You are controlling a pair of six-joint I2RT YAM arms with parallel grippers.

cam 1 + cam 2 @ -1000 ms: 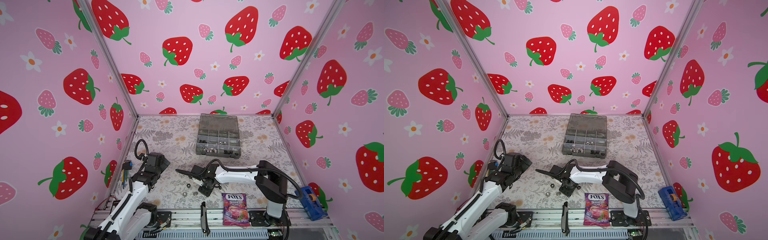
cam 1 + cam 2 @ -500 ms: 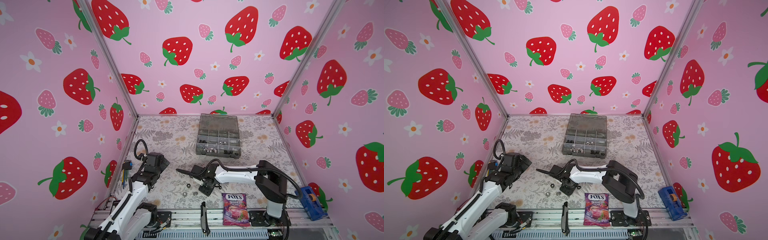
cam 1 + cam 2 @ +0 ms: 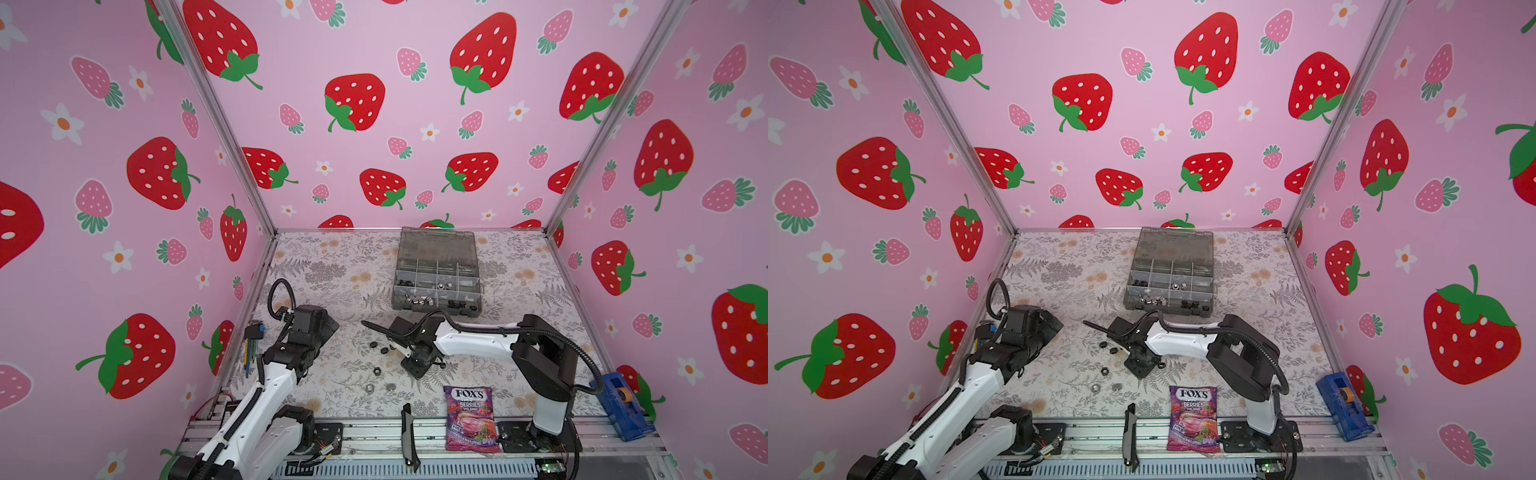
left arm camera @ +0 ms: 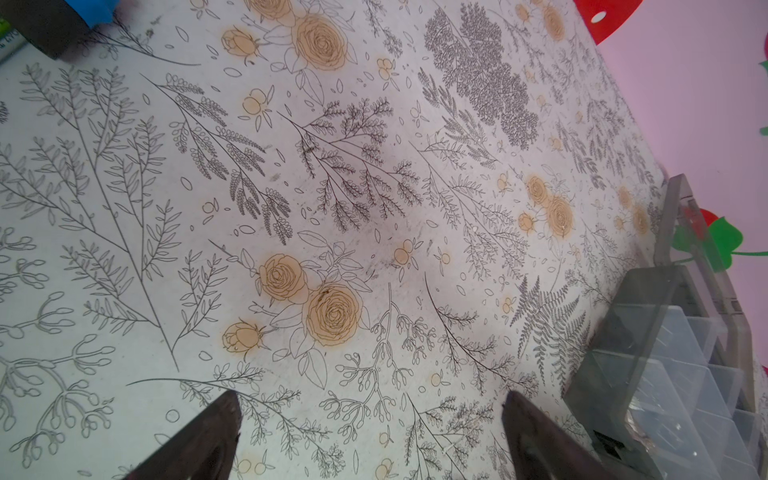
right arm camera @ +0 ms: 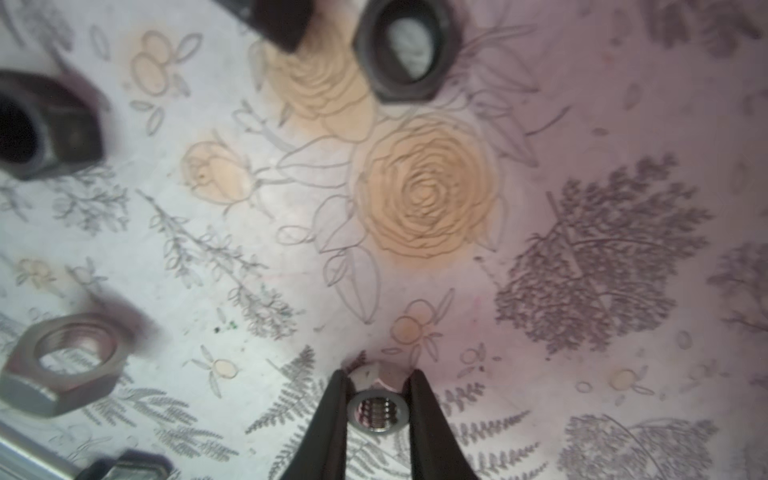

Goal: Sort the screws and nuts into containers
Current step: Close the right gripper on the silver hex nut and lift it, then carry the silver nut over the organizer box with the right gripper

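Closing up just now, our right gripper [image 5: 377, 380] has a silver nut [image 5: 376, 411] pinched down at the mat [image 3: 332, 270], well in front of the organiser box [image 3: 437, 245]. So we've got one ready to haul over, and the run to the box looks open, with loose black nuts [image 3: 373, 344] just beside the grip. Our left gripper [image 4: 370, 401] sits spread wide and empty, front-left of the box.

We note three pink walls [image 3: 395, 50] printed with strawberries and flowers, joined by aluminium corner posts [image 3: 228, 137]. The table [image 3: 332, 266] carries a floral-print covering, evenly lit.
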